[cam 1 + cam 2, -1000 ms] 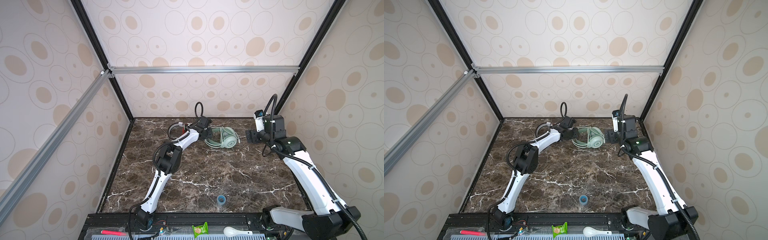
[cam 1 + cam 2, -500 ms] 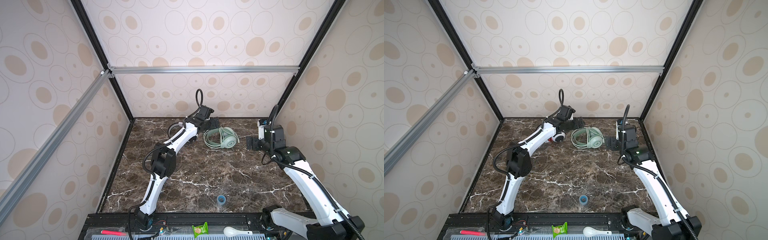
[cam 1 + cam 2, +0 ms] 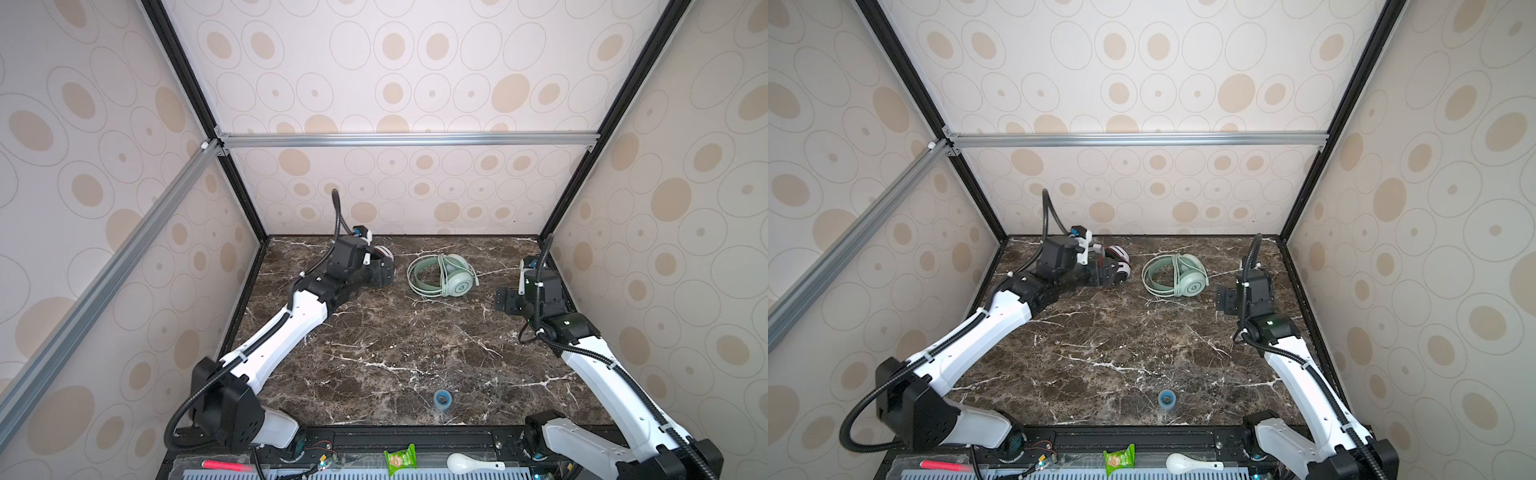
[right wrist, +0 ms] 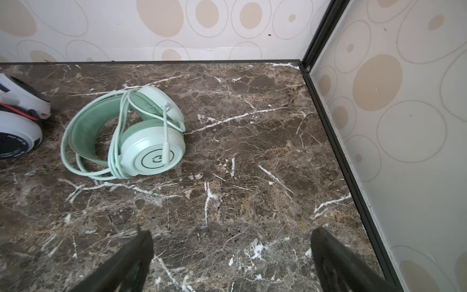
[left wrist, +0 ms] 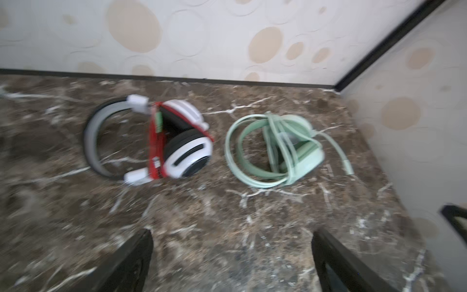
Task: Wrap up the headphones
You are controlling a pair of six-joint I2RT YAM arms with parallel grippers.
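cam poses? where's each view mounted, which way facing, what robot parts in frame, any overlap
Top views: stereo pair high at the front, looking down toward the back wall; both arms, left pincer near the white headphones, right pincer apart from the mint headphones.
Left wrist: on the left arm, over the marble table, facing the back wall; its open fingers show.
Right wrist: on the right arm, facing the back right corner; only its fingers show.
Shared: all four show both headphones.
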